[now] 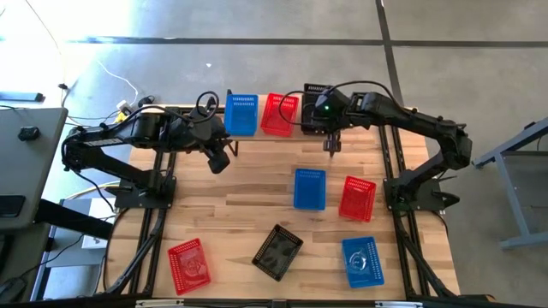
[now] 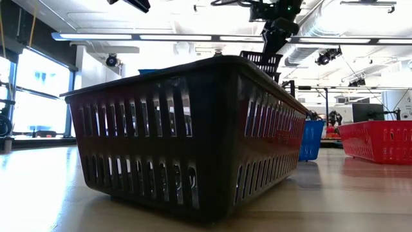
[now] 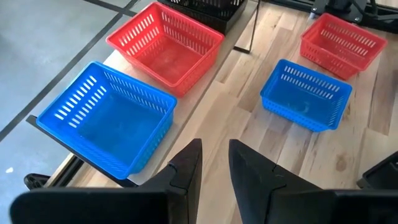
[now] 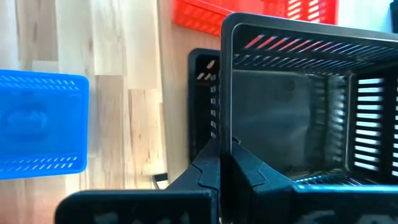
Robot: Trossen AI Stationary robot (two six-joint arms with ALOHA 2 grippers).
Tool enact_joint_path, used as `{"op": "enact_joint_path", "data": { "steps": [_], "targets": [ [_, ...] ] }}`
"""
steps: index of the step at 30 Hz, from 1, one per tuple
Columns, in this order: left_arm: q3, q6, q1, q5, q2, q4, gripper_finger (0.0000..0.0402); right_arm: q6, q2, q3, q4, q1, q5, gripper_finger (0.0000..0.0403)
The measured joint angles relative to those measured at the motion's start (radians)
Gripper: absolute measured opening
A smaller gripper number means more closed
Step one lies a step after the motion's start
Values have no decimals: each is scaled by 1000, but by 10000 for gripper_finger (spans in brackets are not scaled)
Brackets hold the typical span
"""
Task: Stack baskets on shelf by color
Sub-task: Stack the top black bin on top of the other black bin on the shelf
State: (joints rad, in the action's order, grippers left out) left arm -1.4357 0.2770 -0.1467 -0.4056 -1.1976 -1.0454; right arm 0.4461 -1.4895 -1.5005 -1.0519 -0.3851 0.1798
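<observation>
over the shelf [image 1: 257, 137] at the surface's far edge, our right hand [image 4: 225, 163] is clenched on the thin rim of a black basket [image 4: 311, 99], held above another black one beside the red [image 1: 280, 114] and blue [image 1: 241, 114] baskets already there. we judge these perforated plastic shells light, stiff and a bit slippery, best pinched at a wall's top edge. our left hand [image 3: 214, 163] hovers near the shelf's blue end, fingers slightly parted, grasping nothing.

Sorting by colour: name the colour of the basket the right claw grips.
Black. The basket in the right claw shows best in the right wrist view.
</observation>
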Motion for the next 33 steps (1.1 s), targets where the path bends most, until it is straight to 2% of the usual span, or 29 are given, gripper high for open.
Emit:
{"op": "enact_joint_path", "data": {
  "steps": [11,24,27,33],
  "targets": [
    [0,1,0,1,0,0,71,0,-5,0,-5,-28,-40,0],
    [0,12,0,2,0,0,71,-26,-4,0,-5,-27,-31,1],
    [0,12,0,2,0,0,71,-27,-4,0,-5,-27,-24,16],
    [0,14,0,2,0,0,71,-45,-4,0,0,-27,23,75]
  ]
}}
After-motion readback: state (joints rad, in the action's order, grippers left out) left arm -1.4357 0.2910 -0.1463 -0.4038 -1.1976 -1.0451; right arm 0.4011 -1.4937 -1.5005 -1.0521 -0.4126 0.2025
